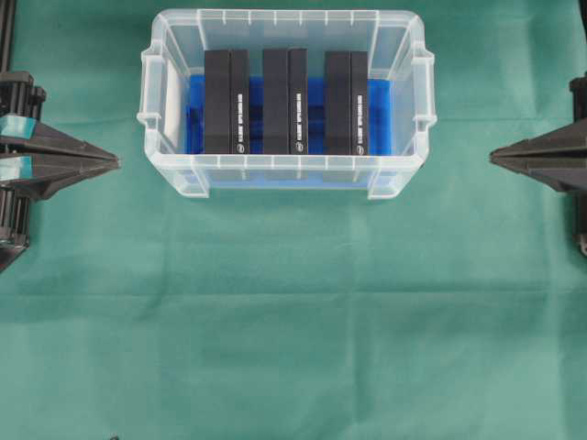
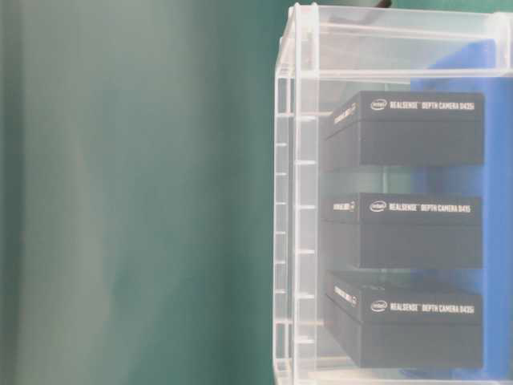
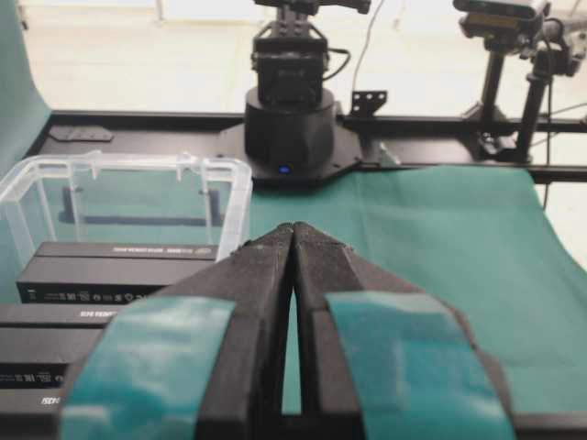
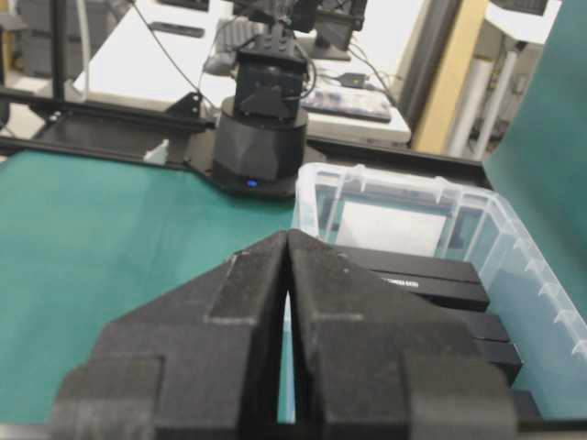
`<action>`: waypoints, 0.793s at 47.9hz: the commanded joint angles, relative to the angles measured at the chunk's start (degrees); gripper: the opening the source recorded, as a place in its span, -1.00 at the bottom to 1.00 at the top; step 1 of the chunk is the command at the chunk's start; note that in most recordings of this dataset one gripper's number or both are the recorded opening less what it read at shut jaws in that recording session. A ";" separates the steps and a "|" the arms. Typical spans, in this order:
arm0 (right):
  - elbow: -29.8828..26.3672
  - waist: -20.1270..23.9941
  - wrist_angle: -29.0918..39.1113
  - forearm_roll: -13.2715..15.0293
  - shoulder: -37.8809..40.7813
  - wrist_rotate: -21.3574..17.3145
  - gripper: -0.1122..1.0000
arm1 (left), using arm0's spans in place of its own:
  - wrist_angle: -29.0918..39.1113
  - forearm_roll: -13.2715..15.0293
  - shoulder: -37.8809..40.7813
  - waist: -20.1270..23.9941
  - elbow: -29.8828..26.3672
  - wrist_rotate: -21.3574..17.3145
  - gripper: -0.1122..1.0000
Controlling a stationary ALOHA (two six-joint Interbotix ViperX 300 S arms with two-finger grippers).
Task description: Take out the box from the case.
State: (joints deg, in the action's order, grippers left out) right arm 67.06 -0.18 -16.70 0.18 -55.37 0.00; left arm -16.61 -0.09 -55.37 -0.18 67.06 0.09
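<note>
Table [image 1: 293,348], covered in green cloth, bare over its whole near half and carrying everything toward the far edge. Case [image 1: 286,176], clear plastic with a ribbed rim and side handles, set near the middle of that far edge, well apart from both side edges. Blue lining [image 1: 312,96] flat across its bottom. Three black boxes inside, standing on their long sides in a row with gaps between: left box [image 1: 227,101], middle box [image 1: 284,101], right box [image 1: 346,103], each printed with white lettering, none lifted or tilted, none over the rim. Nothing of the task done, then: no box out, no box touched, all of the reach, grasp, lift and set-down left, by the look of it. Left gripper [image 1: 114,163] at the left edge of the table, pointing level toward the case, jaws pressed together, nothing between them. Right gripper [image 1: 495,156] mirrored at the right edge, likewise closed and empty. Both short of the case walls, with open cloth between tips and handles. Jaws to be parted before any grasp, presumably.
</note>
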 commanded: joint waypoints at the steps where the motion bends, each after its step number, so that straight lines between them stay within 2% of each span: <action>1: -0.53 -0.18 -0.26 0.00 1.14 0.18 -0.75 | 0.09 -1.05 0.97 -0.09 -0.79 0.26 -0.77; 8: -2.29 -0.53 4.31 -0.09 1.76 -0.09 -0.75 | 0.35 -1.05 0.79 -0.09 -1.23 1.41 -0.77; 17: -7.82 -0.53 9.14 -0.09 0.97 -0.79 -0.75 | 3.25 -1.14 -0.09 -0.26 -4.66 3.08 -0.77; 28: -16.44 -0.53 17.40 -0.18 0.79 -1.32 -0.75 | 10.11 -1.32 -0.44 -1.14 -12.92 4.57 -0.77; 38: -21.18 -0.53 19.60 -0.26 1.14 -1.41 -0.75 | 17.58 -1.32 0.62 -2.20 -21.18 4.48 -0.77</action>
State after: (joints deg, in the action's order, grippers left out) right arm 48.87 -0.70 2.72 0.09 -54.67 -1.32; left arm -0.97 -1.23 -55.46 -1.76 49.92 4.57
